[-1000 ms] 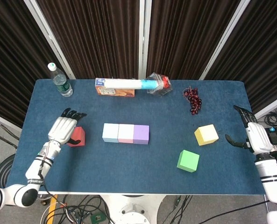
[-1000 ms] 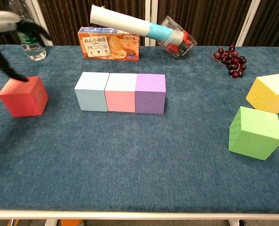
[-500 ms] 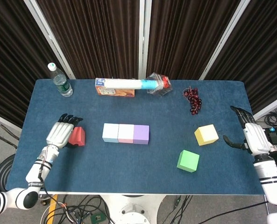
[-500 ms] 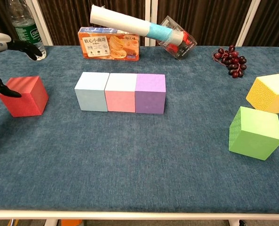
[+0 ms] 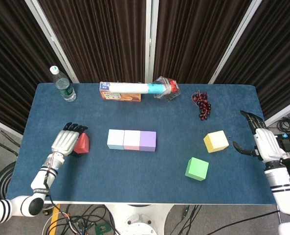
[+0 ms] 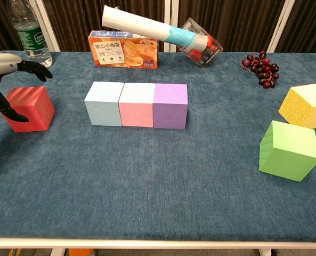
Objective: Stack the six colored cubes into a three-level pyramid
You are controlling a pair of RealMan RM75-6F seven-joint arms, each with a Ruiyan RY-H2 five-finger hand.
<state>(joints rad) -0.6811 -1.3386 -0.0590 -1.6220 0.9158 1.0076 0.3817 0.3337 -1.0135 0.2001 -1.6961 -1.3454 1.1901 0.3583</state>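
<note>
The blue table [image 5: 149, 176] fills most of the frame, and across its middle runs my finished bottom row: pale blue cube [image 5: 116, 139], pink cube [image 5: 132, 140] and purple cube [image 5: 147, 140], touching side by side, long axis left to right in the picture.

Three cubes are not yet stacked. The red cube [image 5: 81, 144] sits at the left of the frame, just left of the row, tilted in the head view. The yellow cube [image 5: 216, 141] and green cube [image 5: 197, 169] lie at the right, well apart from the row.

My left hand [image 5: 65, 140] is at the red cube, fingers reaching over its top and far-left side, thumb low against its left face in the chest view. The hand still looks open around it, though I cannot tell whether the cube is truly gripped. My right hand [image 5: 263, 143] hovers at the right edge of the frame, fingers spread, holding nothing, with the yellow cube just to its left.

The turning point, as I judge it: the row lies to the right of my left hand, so the red cube should travel rightward and up onto the seam between pale blue and pink. The left hand is plainly the nearer one.
</note>
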